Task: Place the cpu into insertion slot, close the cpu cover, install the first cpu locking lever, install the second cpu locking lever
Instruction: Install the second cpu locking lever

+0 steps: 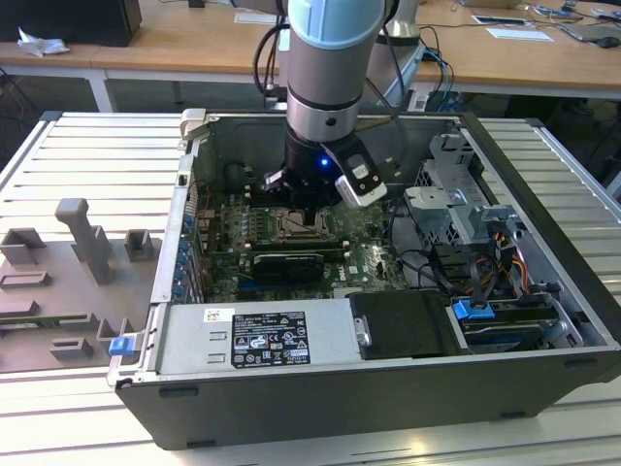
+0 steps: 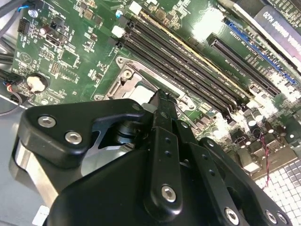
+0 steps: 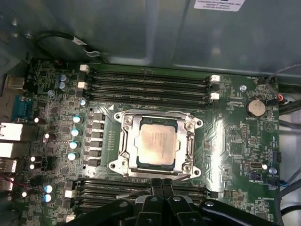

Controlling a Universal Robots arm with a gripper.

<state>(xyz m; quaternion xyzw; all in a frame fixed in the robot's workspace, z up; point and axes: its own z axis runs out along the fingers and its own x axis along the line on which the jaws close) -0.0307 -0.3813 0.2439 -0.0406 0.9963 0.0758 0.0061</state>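
My black gripper (image 3: 162,186), fingers together and empty, hovers at the silver-framed socket (image 3: 123,141); pale square cpu (image 3: 157,143) seated, levers pending

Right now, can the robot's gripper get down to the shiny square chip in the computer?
Probably yes. The gripper hangs just above the motherboard, right beside the cpu, which sits in the insertion slot. Nothing lies between them, and the case is open on top.

arm (image 1: 328,58): vertical, wrist down | gripper (image 3: 162,184): jaws pressed together, empty
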